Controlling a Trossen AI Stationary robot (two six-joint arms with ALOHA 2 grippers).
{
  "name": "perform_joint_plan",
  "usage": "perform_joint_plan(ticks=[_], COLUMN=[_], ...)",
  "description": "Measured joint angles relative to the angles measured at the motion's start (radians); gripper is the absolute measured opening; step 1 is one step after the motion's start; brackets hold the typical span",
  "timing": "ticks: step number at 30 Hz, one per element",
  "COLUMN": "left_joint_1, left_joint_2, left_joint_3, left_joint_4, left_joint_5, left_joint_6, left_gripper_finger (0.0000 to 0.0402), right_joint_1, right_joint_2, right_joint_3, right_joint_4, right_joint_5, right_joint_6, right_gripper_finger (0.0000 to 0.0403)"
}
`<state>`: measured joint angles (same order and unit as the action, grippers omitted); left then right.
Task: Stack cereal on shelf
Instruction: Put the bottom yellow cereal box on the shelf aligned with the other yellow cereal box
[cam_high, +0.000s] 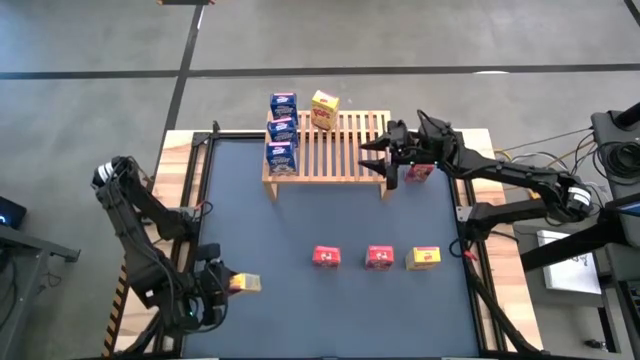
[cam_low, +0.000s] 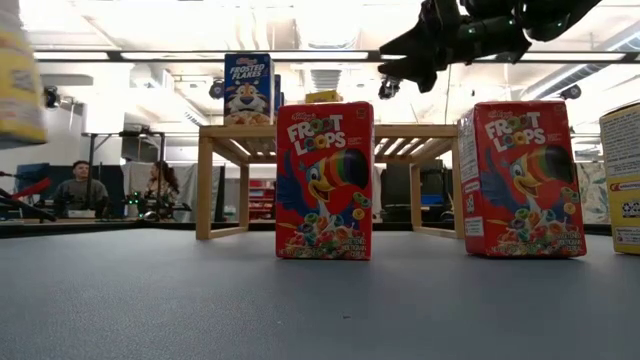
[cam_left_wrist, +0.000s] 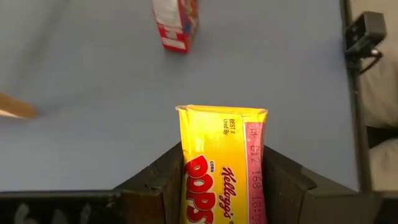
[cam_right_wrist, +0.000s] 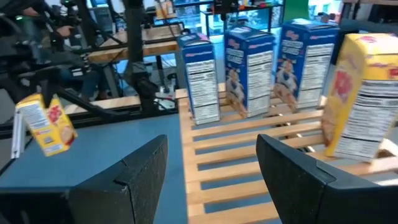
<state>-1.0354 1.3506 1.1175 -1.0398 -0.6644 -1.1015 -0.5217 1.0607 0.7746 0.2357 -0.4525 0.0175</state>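
The wooden slatted shelf (cam_high: 330, 150) stands at the far middle. Three blue boxes (cam_high: 282, 130) and one yellow box (cam_high: 324, 110) stand upright on it, and they also show in the right wrist view (cam_right_wrist: 249, 68). My right gripper (cam_high: 385, 150) hovers open and empty over the shelf's right end (cam_right_wrist: 211, 168). A red box (cam_high: 420, 172) stands on the table beside the shelf, under the right arm. Two red boxes (cam_high: 327, 257) (cam_high: 379, 257) and a yellow box (cam_high: 424, 258) stand in a row near the front. My left gripper (cam_high: 222, 285) is shut on a third yellow box (cam_left_wrist: 222, 162) at the near left. My left gripper pinches the yellow box between its two fingers (cam_left_wrist: 166, 180), one on each opposite side of the box's near end (cam_left_wrist: 186, 186). The box's far end (cam_left_wrist: 221, 115) sticks out past the fingertips toward the table's right. The box is lifted clear of the table (cam_low: 18, 75).
The dark mat (cam_high: 300, 215) between the shelf and the front row of boxes is bare. Wooden table borders (cam_high: 480, 200) and arm bases flank the mat. People sit in the room beyond the table (cam_low: 80, 190).
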Motion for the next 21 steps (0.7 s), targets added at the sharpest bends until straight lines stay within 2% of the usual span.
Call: perform_joint_plan(ticks=[9, 14, 21], left_joint_1=[0.044, 0.045, 0.050], left_joint_2=[-0.076, -0.117, -0.170], left_joint_3=[-0.001, -0.001, -0.021], left_joint_4=[-0.016, -0.065, -0.069], left_joint_5=[-0.102, -0.186, -0.216], left_joint_6=[0.120, 0.126, 0.125], left_gripper_finger=[0.0147, 0.0147, 0.0147], right_joint_1=[0.051, 0.069, 0.073], right_joint_2=[0.000, 0.001, 0.001], right_joint_3=[0.000, 0.000, 0.000], right_joint_4=[0.032, 0.035, 0.079], right_joint_5=[0.000, 0.000, 0.001], right_joint_6=[-0.002, -0.014, -0.010], right_gripper_finger=[0.0235, 0.0235, 0.0235])
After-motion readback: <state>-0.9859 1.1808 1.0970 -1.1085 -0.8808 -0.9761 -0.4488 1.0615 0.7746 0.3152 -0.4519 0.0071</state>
